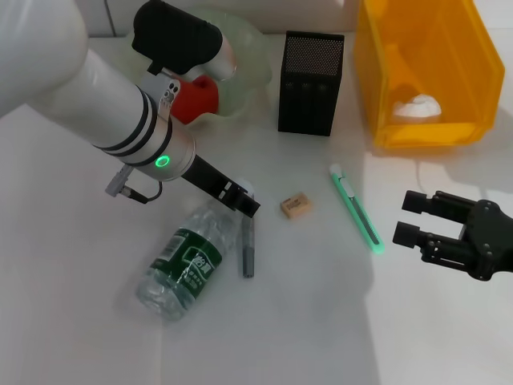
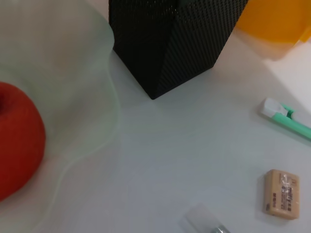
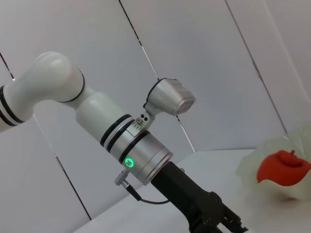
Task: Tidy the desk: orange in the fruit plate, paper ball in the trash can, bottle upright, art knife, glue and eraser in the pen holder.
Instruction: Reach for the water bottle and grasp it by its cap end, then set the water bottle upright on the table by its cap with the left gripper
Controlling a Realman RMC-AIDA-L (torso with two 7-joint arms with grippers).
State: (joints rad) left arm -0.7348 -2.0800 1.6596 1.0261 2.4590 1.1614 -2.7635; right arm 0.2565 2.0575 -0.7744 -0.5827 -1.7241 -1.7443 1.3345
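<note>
A clear bottle [image 1: 180, 265] with a green label lies on its side. A grey glue stick [image 1: 248, 249] lies next to it. My left gripper [image 1: 241, 200] hovers just above the glue stick's top and the bottle's cap. A tan eraser [image 1: 295, 206] and a green art knife [image 1: 357, 210] lie to the right of it. The black mesh pen holder [image 1: 311, 83] stands behind. The reddish orange [image 1: 196, 98] sits in the translucent fruit plate [image 1: 248, 56]. A white paper ball [image 1: 417, 104] lies in the yellow trash can [image 1: 473, 56]. My right gripper [image 1: 411, 218] is open and empty, right of the knife.
The left wrist view shows the plate's rim [image 2: 104, 97], the orange [image 2: 14, 141], the pen holder [image 2: 170, 39], the knife's tip [image 2: 286, 119], the eraser [image 2: 283, 193] and the glue's cap [image 2: 201, 218]. My left arm [image 1: 120, 112] crosses above the plate.
</note>
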